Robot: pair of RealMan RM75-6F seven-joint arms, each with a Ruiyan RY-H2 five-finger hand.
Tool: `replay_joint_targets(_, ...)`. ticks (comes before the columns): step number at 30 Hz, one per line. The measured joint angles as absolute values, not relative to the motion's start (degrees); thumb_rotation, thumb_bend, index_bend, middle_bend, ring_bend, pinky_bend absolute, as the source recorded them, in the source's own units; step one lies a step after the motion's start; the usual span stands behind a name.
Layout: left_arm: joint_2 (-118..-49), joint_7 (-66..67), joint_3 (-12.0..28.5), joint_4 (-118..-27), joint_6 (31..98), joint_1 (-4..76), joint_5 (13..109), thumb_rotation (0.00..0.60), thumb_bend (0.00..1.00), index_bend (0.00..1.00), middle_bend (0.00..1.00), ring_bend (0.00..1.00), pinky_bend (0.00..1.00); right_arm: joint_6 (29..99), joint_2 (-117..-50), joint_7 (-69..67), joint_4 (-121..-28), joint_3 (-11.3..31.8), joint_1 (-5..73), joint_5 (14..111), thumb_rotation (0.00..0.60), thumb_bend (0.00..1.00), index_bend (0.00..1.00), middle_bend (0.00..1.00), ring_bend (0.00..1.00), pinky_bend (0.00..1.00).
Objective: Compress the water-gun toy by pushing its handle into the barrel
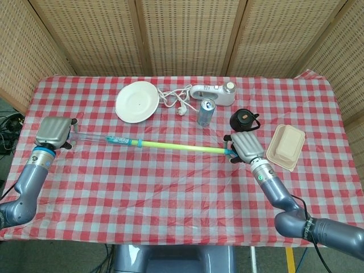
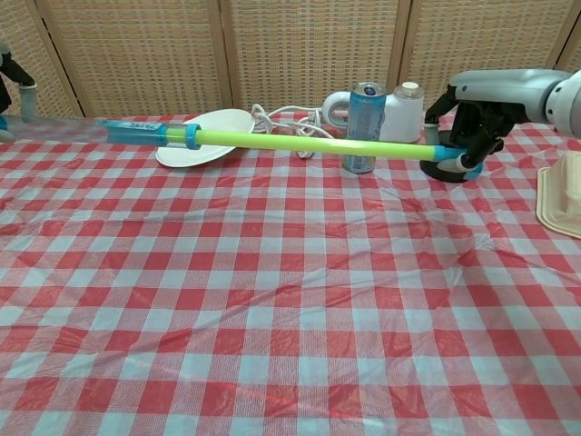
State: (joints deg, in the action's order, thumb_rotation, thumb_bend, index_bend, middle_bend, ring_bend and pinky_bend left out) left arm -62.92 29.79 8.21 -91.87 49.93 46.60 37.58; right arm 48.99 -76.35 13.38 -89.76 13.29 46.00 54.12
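Both ends held: left robot hand (image 1: 52, 132) grips barrel (image 1: 105, 138) at 9 o'clock, right robot hand (image 1: 246, 147) grips handle (image 1: 181, 147) at 3. Push straight along the rod's axis, barrel steady, to avoid bending.

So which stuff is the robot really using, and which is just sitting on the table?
Using:
water-gun toy
left hand, holding the barrel end
right hand, holding the handle end

Just sitting:
white plate
drink can
white appliance with cord
black lid
beige takeaway box
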Motion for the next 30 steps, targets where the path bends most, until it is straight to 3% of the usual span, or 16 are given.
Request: replay_joint_targets(30, -66.88, 32.57, 7.03, -101.49, 55.09, 49.99, 36.11, 0.600, 0.44, 0.54, 0.74, 0.68, 0.58, 50.58, -81.99, 19.62, -92.91, 10.57, 49.01, 55.95, 0.600, 0.54, 0.82, 1.00, 1.00, 0.66)
